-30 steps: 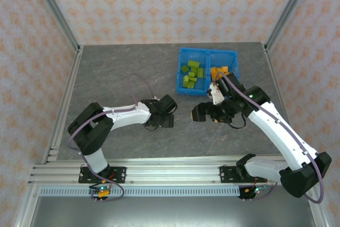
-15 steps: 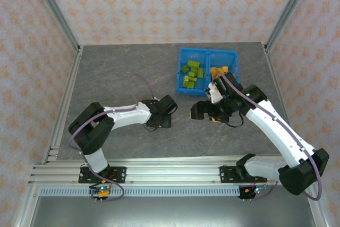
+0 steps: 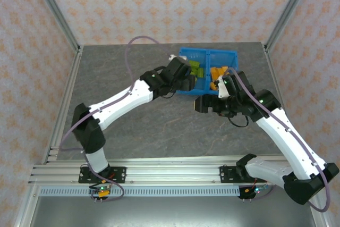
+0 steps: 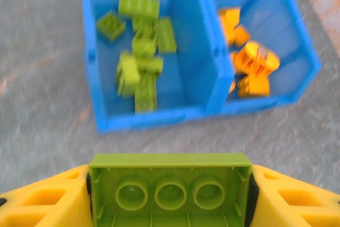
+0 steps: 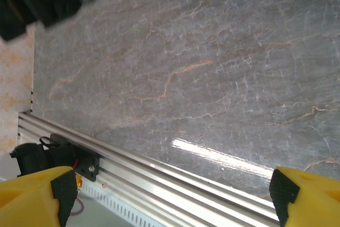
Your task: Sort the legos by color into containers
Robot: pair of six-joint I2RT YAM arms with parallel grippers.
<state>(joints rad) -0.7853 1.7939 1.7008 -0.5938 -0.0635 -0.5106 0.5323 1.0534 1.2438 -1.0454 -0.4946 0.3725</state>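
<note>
One olive-green brick [image 4: 170,187] is clamped between the yellow fingers [image 4: 48,200] of the left gripper [image 4: 170,198]. The fingers press on its two short ends, and its hollow underside faces the wrist camera, so three round tubes show. That end-on hold leaves the long sides free, and I judge the brick would fall cleanly once the fingers part.

Ahead of this gripper and below it lies the blue bin [image 4: 149,119], with its near wall closest to the fingertips. Ahead and a little to the left is the compartment holding the green legos [image 4: 139,65], a loose heap of several. Ahead and to the right, past the divider wall [image 4: 204,51], the other compartment holds the orange legos [image 4: 248,65]. That wall keeps the two colours apart, as the task asks. The carried brick matches the left-hand heap, so it is most likely meant for that compartment. Seen from above, the left gripper [image 3: 185,75] hangs over the side of the bin that holds the green ones, so the release looks close.

The right gripper [image 5: 170,200] has its fingers spread wide with nothing between them. Beneath it is bare bench [image 5: 212,78]. From above, this gripper [image 3: 201,103] sits just short of the bin's near wall. Held back there, it leaves the bin's mouth free for the other arm, and I see no loose brick within its reach.
</note>
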